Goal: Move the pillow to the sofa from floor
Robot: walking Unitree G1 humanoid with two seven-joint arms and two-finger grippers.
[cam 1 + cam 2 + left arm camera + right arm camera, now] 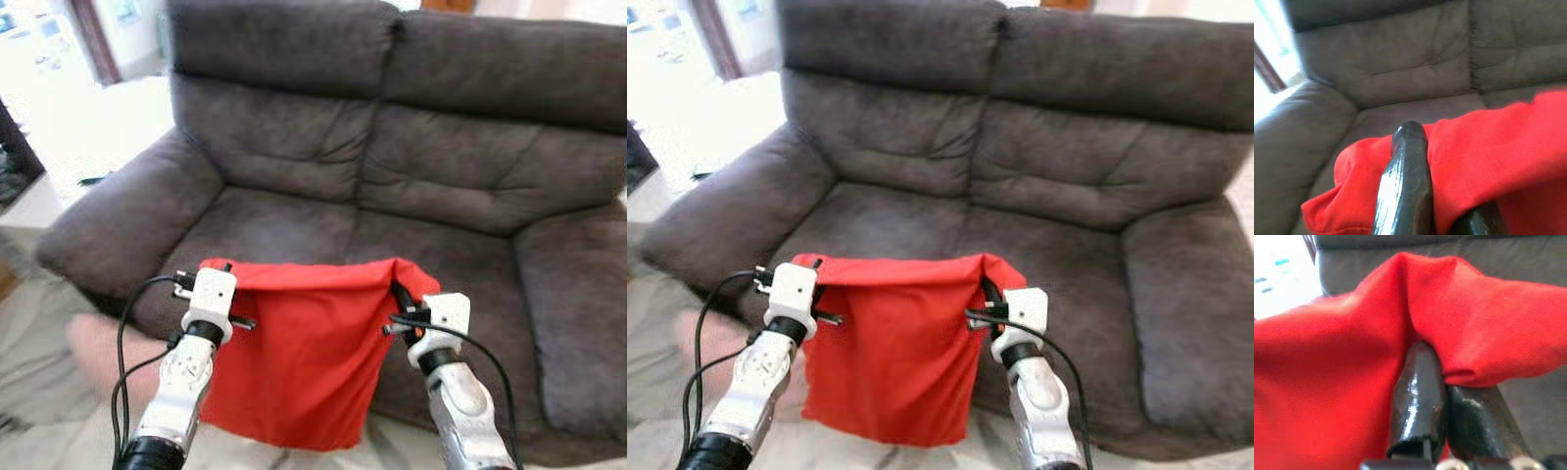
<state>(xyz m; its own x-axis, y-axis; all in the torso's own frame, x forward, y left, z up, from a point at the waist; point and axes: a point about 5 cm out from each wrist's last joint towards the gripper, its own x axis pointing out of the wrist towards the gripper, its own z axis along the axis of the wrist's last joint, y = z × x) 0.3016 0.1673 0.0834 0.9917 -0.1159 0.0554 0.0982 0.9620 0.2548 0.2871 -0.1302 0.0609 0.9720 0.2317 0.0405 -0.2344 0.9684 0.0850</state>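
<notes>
1. I have the red pillow point(294, 362) off the floor, hanging limp like an empty cover between my 2 grippers in front of the dark grey sofa point(411, 186).
2. My left gripper point(208, 266) is clamped on the pillow's upper left corner; the wrist view shows red cloth bunched around the black finger point(1405, 181), so I read those jaws as closed on fabric.
3. My right gripper point(402, 292) pinches the upper right corner, its 2 fingers point(1418, 396) pressed together with cloth folded over them.
4. The pillow's top edge sits about level with the front of the seat cushions point(294, 225), while its lower edge hangs below the sofa's front, over the pale floor point(39, 333).
5. I judge this to be the carry step: lifted, facing the sofa, not yet placed.
6. Next I would need to raise both arms together and reach forward so the hanging bottom clears the seat front, then lower it onto the cushions and release both corners.
7. Uneven arm motion could drag one corner free.
</notes>
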